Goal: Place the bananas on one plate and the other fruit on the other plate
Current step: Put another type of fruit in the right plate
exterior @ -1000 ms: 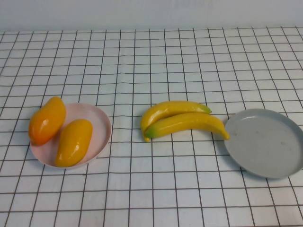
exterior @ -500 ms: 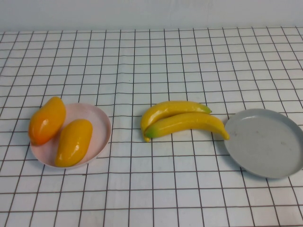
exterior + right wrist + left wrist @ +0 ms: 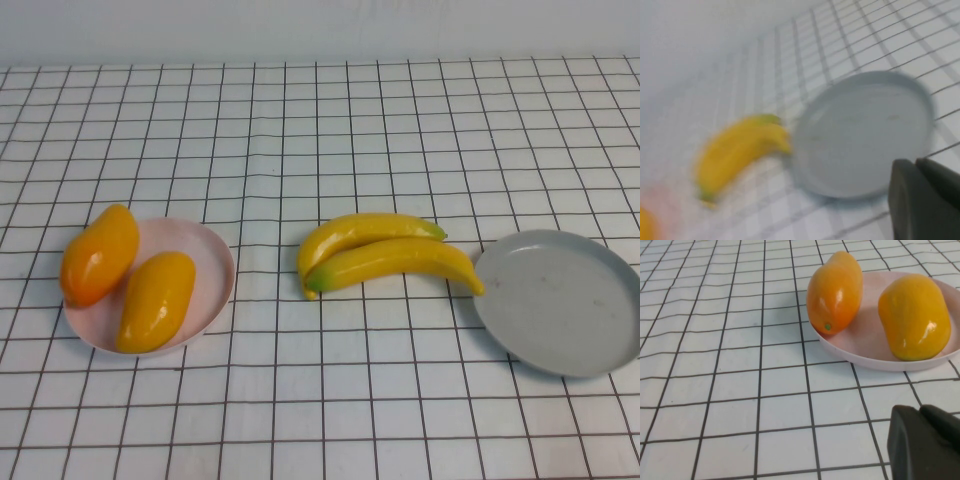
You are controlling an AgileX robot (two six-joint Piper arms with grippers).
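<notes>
Two bananas (image 3: 385, 252) lie side by side on the cloth in the middle, just left of the empty grey plate (image 3: 560, 300). Two orange-yellow fruits (image 3: 155, 300) (image 3: 98, 255) rest on the pink plate (image 3: 210, 262) at the left. Neither gripper shows in the high view. My left gripper (image 3: 920, 410) is shut and empty, a short way from the pink plate's rim (image 3: 865, 357) with both fruits (image 3: 835, 292) (image 3: 914, 315) on it. My right gripper (image 3: 915, 162) is shut and empty, near the grey plate (image 3: 862, 132), with the bananas (image 3: 737, 147) beyond.
A white cloth with a black grid (image 3: 320, 130) covers the whole table. Open cloth lies behind the plates and along the front edge. A pale wall (image 3: 320, 30) stands at the back.
</notes>
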